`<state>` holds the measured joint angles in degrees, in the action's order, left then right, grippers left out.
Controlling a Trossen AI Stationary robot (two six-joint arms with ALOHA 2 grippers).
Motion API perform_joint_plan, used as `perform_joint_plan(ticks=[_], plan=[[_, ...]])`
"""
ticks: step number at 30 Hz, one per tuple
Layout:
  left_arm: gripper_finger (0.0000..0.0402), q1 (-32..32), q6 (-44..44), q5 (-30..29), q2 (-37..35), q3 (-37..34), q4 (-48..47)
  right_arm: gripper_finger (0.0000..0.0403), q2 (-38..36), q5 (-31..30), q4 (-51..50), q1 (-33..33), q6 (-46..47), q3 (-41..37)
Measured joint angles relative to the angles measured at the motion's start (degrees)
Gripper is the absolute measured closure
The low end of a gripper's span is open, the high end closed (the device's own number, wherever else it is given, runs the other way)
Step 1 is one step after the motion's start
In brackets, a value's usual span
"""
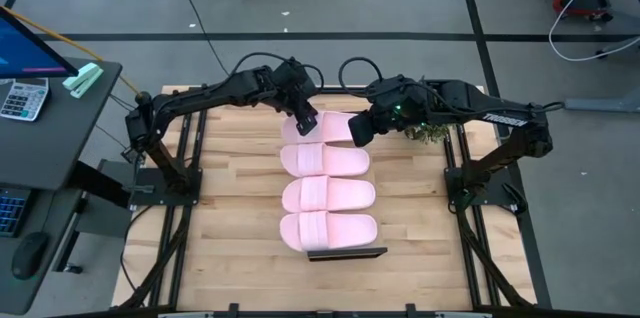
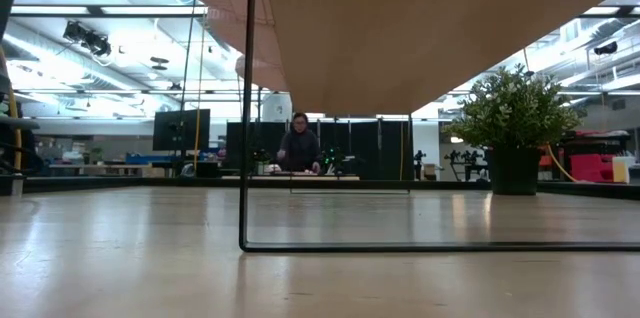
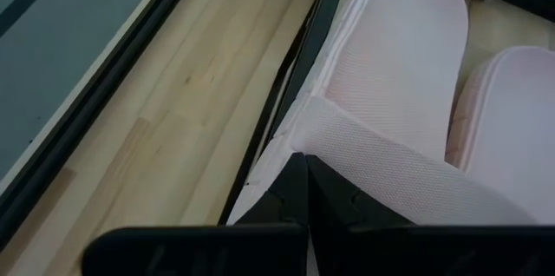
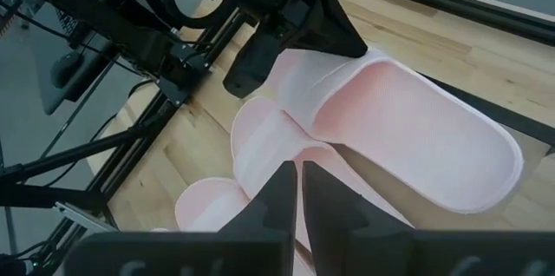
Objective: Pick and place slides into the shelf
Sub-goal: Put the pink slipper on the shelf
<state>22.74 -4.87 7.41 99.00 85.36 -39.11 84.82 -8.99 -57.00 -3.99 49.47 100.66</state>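
Several pale pink slides lie side by side on the shelf (image 1: 345, 253), running from far to near. The farthest slide (image 1: 330, 128) lies sole down beside the shelf's black rail (image 3: 295, 59). My left gripper (image 3: 305, 180) is shut, with its tips at that slide's strap. My right gripper (image 4: 299, 180) hangs shut above the right end of the same slide, with nothing between its fingers. The second slide (image 1: 325, 161) and third slide (image 1: 328, 195) lie flat, touched by no gripper. The low view shows the shelf's underside (image 2: 400, 28) and a thin frame leg (image 2: 245, 108). My left gripper meets the farthest slide's strap at its edge (image 3: 347, 137), near the slide's left end, with its shut fingertips (image 4: 247, 72). It does not pinch the strap. The fingers slant down from the table's far left. The slide lies flat on the shelf.
A potted plant (image 1: 430, 133) stands at the far right of the table, just behind my right arm. Bare wooden tabletop (image 1: 230, 188) lies on both sides of the shelf. A person (image 2: 300, 143) sits far off in the room beyond the table.
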Motion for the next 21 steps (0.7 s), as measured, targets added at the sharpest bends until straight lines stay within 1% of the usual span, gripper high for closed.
perform_joint_plan(ticks=[4, 8, 18, 21], plan=[[0.0401, 0.0, 0.1, 0.4, 0.0, 0.0, 0.0, 0.0374, 0.0, 0.0, 0.0, 0.0, 0.0, 0.0], [0.0401, 0.7, 0.2, 3.7, 0.1, 0.0, -0.4, 0.0374, 0.0, 0.0, 0.0, 0.0, 0.0, 0.0], [0.0401, 1.6, -0.3, 5.8, 0.2, 0.0, -0.4, 0.0374, 0.0, 0.0, 0.0, 0.0, 0.0, 0.0], [0.0401, 2.2, -0.9, 8.1, 0.2, 0.0, -0.3, 0.0374, 0.0, 0.0, 0.0, 0.0, 0.0, 0.0]])
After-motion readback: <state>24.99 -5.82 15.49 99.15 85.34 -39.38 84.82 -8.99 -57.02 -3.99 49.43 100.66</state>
